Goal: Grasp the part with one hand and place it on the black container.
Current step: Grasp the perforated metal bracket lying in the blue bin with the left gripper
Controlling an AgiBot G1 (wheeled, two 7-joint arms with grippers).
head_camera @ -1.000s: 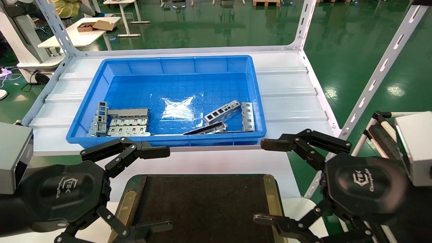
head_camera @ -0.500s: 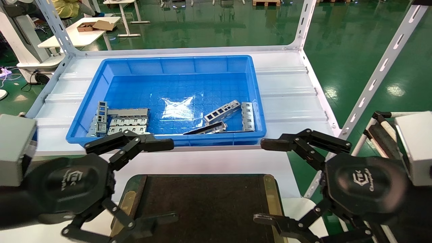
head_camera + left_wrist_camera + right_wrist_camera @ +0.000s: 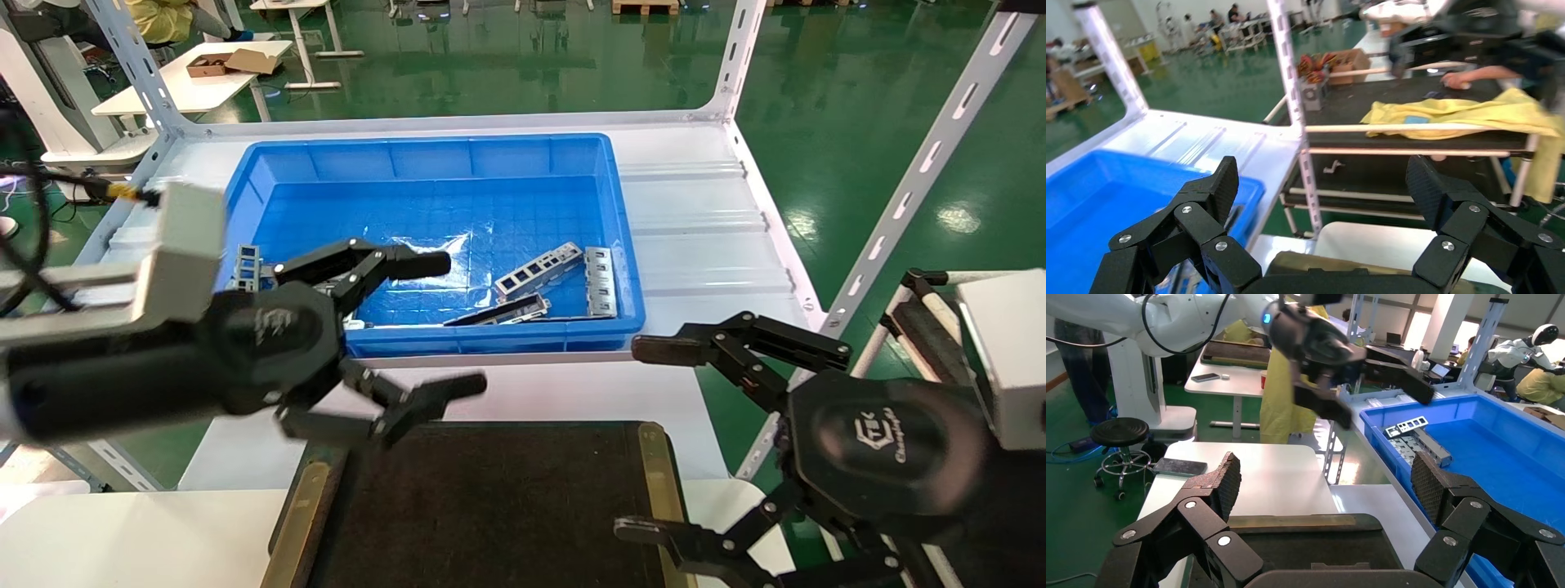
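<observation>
The part (image 3: 539,269), a slim silver strip with rectangular windows, lies tilted in the right half of the blue bin (image 3: 425,144). My left gripper (image 3: 455,322) is open and empty, hanging over the bin's front rim, left of the part. In its own view (image 3: 1322,184) nothing is between the fingers. My right gripper (image 3: 637,441) is open and empty at the right edge of the black container (image 3: 490,506). The container also shows in the right wrist view (image 3: 1303,545), under that gripper (image 3: 1327,481).
A second windowed strip (image 3: 601,282) and a darker bar (image 3: 498,312) lie by the part. Stacked grey brackets (image 3: 245,268) sit at the bin's left, partly hidden by my left arm. White shelf uprights (image 3: 899,212) stand at the right. A white table (image 3: 122,539) lies left of the container.
My left arm has swung forward and to the right, from beside the container to over the bin's front rim, still open. The right arm has not moved.
</observation>
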